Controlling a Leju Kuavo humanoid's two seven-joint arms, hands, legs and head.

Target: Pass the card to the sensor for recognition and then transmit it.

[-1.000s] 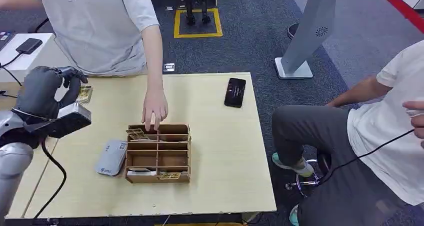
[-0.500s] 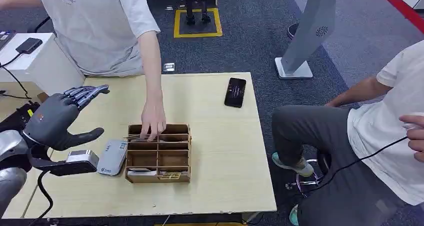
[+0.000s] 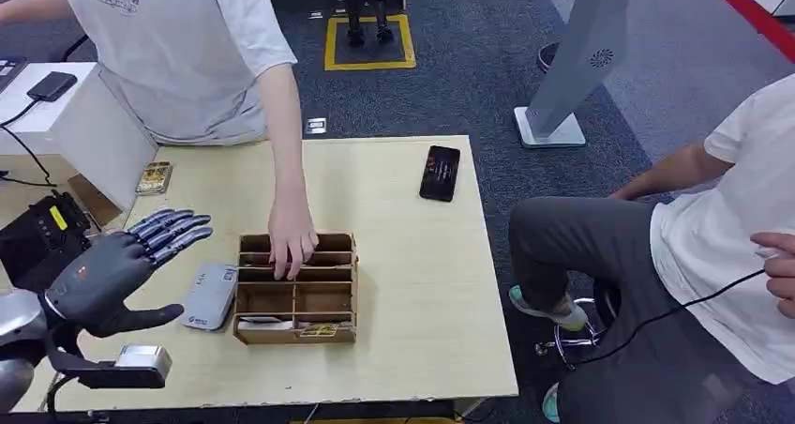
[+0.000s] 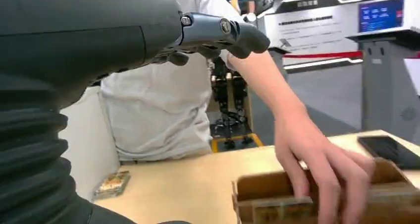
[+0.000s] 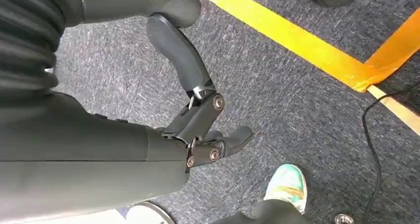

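A person (image 3: 178,49) leans over the bench (image 3: 412,283) — their hand (image 3: 292,241) in the box (image 3: 298,293), by the cards. The phone (image 3: 440,173) lies far off. The sensor (image 3: 210,295) touches the box. Left hand (image 3: 117,274) — spread, empty. Right hand (image 5: 198,120) hangs loose, empty. A card (image 3: 155,176) lies at the corner.

Grey card sensor (image 3: 209,295) flat beside wooden organiser (image 3: 296,289), card (image 3: 156,176) near table's far-left corner

Brown organizer (image 3: 296,297), black phone (image 3: 440,173), grey sensor (image 3: 208,296)
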